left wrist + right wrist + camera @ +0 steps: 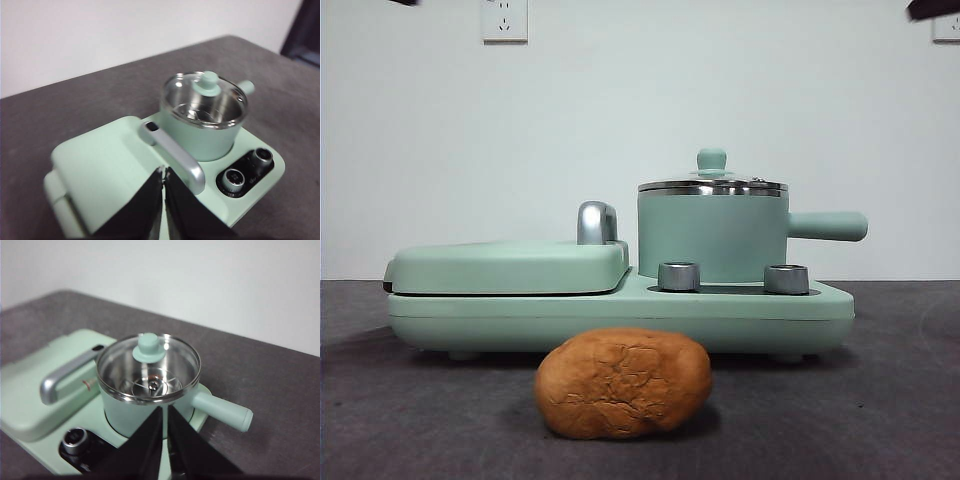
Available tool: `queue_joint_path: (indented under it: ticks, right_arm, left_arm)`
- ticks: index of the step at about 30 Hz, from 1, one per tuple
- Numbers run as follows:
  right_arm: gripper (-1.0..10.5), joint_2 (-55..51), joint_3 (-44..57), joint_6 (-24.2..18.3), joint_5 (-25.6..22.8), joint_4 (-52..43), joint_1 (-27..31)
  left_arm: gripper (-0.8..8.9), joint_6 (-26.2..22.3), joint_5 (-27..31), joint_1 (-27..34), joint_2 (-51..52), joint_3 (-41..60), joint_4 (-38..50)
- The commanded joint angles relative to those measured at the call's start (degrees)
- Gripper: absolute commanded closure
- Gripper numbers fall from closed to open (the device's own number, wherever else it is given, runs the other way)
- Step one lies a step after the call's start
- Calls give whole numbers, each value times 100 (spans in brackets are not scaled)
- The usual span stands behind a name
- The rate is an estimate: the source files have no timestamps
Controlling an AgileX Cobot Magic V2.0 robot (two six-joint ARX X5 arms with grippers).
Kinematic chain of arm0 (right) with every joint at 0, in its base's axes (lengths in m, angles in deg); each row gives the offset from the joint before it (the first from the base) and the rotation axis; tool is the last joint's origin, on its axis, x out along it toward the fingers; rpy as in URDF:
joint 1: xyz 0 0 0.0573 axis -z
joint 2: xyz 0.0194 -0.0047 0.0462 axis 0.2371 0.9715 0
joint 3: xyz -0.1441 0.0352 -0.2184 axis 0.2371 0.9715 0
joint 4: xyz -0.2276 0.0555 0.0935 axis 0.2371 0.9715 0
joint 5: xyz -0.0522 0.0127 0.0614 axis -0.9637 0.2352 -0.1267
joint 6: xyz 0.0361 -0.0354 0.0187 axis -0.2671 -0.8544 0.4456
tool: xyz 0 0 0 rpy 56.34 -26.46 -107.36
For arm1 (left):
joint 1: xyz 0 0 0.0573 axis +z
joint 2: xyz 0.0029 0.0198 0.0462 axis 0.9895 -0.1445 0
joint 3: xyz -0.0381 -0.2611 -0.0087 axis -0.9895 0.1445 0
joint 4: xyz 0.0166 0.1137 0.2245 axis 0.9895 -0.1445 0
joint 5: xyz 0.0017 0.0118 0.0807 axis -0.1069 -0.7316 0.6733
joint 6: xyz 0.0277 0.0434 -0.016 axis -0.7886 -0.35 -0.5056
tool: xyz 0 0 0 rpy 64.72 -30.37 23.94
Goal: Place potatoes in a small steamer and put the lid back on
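The potato [623, 384] lies alone on the dark bench [900, 420] at its front edge, touching nothing. Just behind it stands the mint-green cooker [620, 310], its two steel dials [679, 276] facing forward, the closed grill plate [510, 266] on one half and the steamer [712, 237] on the other, side handle pointing outward. The lid [712, 186] is still seated on the steamer's rim. Both arms wait high above: the left pincer [163, 176] and right pincer [164, 415] have their jaws pressed together, empty. The lid likely comes off first; a centred grasp on its small knob [148, 346] and a straight lift should keep the glass from catching the rim. No readable writing shows.
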Motion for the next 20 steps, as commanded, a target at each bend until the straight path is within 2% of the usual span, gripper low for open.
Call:
queue_joint_path:
  ticks: [1, 6, 8, 9, 11, 14, 15, 20]
  right_arm:
    - [934, 334, -192, -503, -146, -28, -214]
    - [931, 743, -380, -1078, -531, 136, -575]
    - [882, 804, -391, -1204, -647, 153, -667]
    - [827, 817, -393, -1257, -691, 157, -693]
    - [731, 817, -396, -1296, -780, 184, -699]
    - [699, 811, -398, -1298, -793, 186, -697]
    - [699, 811, -398, -1298, -793, 186, -697]
    - [699, 811, -398, -1290, -791, 184, -699]
  left_arm:
    - [804, -658, -17, -254, -398, -264, 116]
    - [804, -1438, 63, -678, -911, -415, 160]
    - [802, -1714, 61, -802, -1051, -415, 184]
    - [790, -1770, 61, -844, -1097, -415, 205]
    - [701, -1788, 59, -918, -1174, -415, 267]
    - [528, -1788, 59, -999, -1207, -415, 345]
    - [499, -1786, 59, -1025, -1209, -415, 402]
    - [502, -1742, 61, -1134, -1233, -415, 844]
